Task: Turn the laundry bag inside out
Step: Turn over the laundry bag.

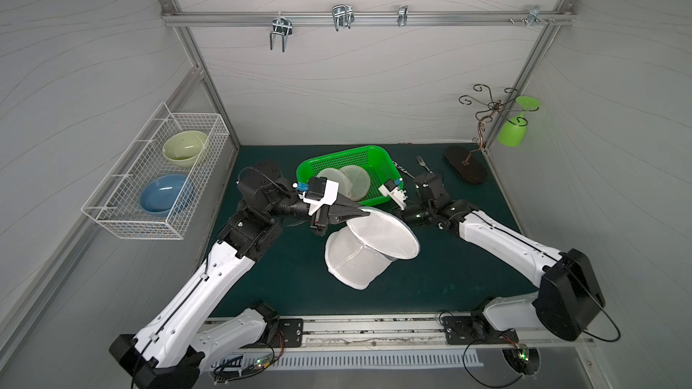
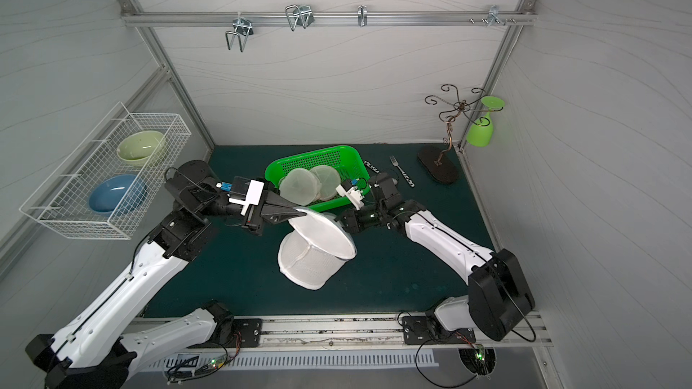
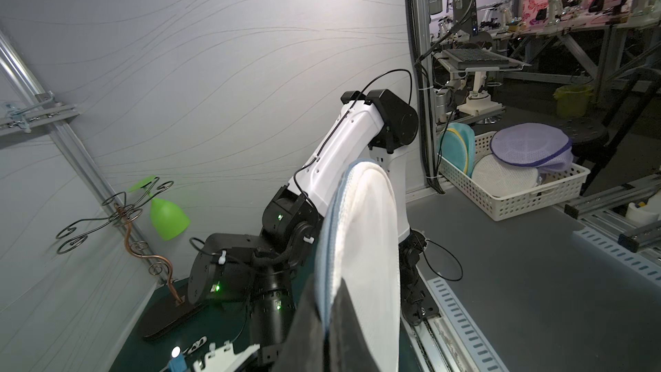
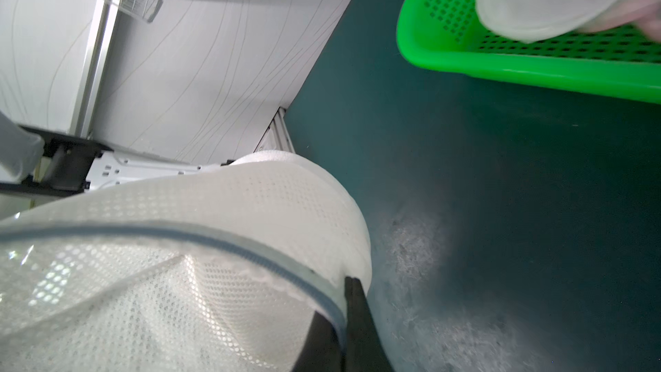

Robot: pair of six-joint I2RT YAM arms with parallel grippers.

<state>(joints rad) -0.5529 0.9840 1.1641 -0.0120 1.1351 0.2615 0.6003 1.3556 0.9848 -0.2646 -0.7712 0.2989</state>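
Observation:
The white mesh laundry bag (image 1: 359, 260) is held tilted above the dark green mat in both top views, with its round flap (image 1: 385, 232) lifted. My left gripper (image 1: 365, 213) is shut on the flap's far-left edge. In the left wrist view its black fingers (image 3: 311, 331) pinch the blue-trimmed zip edge of the bag (image 3: 365, 245). My right gripper (image 1: 397, 215) reaches in from the right and its fingers are hidden behind the flap. In the right wrist view it (image 4: 345, 304) is shut on the bag's zip rim (image 4: 250, 255), with mesh bulging beside it.
A green plastic basket (image 1: 337, 159) holding translucent lids stands just behind the bag. A fork (image 1: 422, 162) and a metal glass stand (image 1: 466, 164) with a green glass (image 1: 513, 132) are at the back right. A wire basket (image 1: 112, 215) with bowls hangs on the left wall.

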